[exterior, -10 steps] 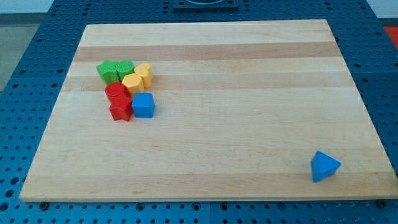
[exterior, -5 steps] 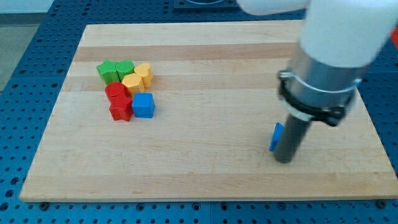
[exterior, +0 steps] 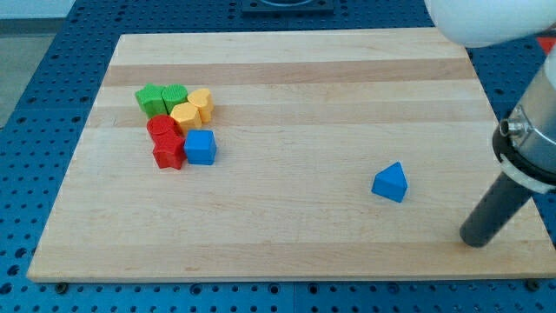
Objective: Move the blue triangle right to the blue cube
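The wooden worktop (exterior: 287, 104) is seen filling most of the view, and it is placed on a blue perforated base (exterior: 52, 87). The arm (exterior: 532, 130) is seen at the view's right edge, and its dark rod comes down at a slant to the worktop near the bottom right corner. The end effector is only this plain rod, so nothing is spread, pressed together or pinched by it; my tip (exterior: 473, 242) is set on the wood and no block is touched by it. The blue triangle (exterior: 390, 183) is found to the view's left of my tip and a little toward the view's top, near but clearly apart from it. Far to the view's left of my tip, and higher in the view, a tight cluster of blocks is seen. The blue cube (exterior: 201, 147) is at the cluster's lower right side, well apart from the blue triangle. Two red blocks (exterior: 165, 142) are just beside the cube on its left, two yellow blocks (exterior: 193, 108) are above it, and two green blocks (exterior: 161, 98) are at the cluster's top left.
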Action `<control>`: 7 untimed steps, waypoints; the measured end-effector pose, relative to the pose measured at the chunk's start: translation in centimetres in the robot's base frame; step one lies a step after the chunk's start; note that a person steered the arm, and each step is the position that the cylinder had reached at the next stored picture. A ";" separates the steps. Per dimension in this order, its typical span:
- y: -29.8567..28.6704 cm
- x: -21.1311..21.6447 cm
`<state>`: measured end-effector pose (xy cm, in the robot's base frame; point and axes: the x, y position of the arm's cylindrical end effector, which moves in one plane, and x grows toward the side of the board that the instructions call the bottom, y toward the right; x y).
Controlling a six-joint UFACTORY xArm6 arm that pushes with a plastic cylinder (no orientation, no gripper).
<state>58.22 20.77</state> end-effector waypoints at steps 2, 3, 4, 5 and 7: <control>2.4 -1.7; 2.3 -3.2; 0.9 -4.7; -2.7 -5.3; -9.8 -6.6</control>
<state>51.66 10.94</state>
